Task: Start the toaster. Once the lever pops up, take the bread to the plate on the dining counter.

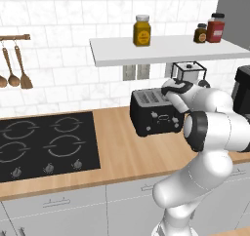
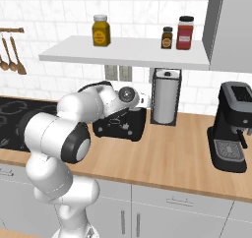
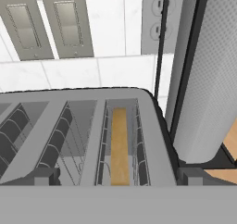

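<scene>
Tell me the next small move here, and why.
Probably lower the open end effector toward the toaster and find its lever. The hand view looks straight down into the slots, with the bread sitting deep in the one nearest the paper towel roll. Nothing is gripped, and whether the lever is down cannot be told.

I count three jars (image 1: pixel 142 30) on the shelf (image 1: pixel 161 49) above the one toaster (image 1: pixel 151 113), with one slice of bread (image 3: pixel 120 144) in its slot. Left of the toaster are one hob (image 1: pixel 46 145) and two hanging wooden spoons (image 1: pixel 14 67). Right of the toaster stand one paper-towel roll (image 2: pixel 165 103) and one coffee machine (image 2: pixel 231 129), and behind it two wall switches (image 3: pixel 44 21).
</scene>
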Controlling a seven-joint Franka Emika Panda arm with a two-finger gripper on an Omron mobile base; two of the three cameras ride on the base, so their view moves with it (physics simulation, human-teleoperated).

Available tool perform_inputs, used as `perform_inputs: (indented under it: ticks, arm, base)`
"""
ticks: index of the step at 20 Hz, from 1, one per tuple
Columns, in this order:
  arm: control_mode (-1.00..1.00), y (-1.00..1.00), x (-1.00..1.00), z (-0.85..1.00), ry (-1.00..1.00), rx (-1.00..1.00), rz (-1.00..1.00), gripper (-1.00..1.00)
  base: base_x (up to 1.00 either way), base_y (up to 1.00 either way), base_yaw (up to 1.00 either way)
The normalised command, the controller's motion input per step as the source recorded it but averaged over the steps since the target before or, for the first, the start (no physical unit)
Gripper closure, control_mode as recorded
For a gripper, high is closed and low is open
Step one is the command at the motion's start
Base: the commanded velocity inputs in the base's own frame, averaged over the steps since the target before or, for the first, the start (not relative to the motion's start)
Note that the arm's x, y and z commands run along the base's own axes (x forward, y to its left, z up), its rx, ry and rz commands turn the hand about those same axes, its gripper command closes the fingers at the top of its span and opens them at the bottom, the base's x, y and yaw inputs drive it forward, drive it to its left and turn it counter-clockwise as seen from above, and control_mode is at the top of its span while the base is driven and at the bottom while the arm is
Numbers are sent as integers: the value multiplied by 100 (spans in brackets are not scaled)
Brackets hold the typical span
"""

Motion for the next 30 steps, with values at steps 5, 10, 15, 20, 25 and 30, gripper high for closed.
perform_inputs:
  ticks: [5, 10, 15, 20, 25, 30]
  arm:
    - [-100, 0, 0, 0, 0, 0, 0, -100]
    - [-100, 0, 0, 0, 0, 0, 0, -100]
    - [-100, 0, 0, 0, 0, 0, 0, -100]
    - [-100, 0, 0, 0, 0, 0, 0, -100]
    - [-100, 0, 0, 0, 0, 0, 0, -100]
    - [-100, 0, 0, 0, 0, 0, 0, -100]
  base:
    - [0, 0, 0]
    - [0, 0, 0]
    - [0, 0, 0]
    - [0, 0, 0]
    - [0, 0, 0]
    - [0, 0, 0]
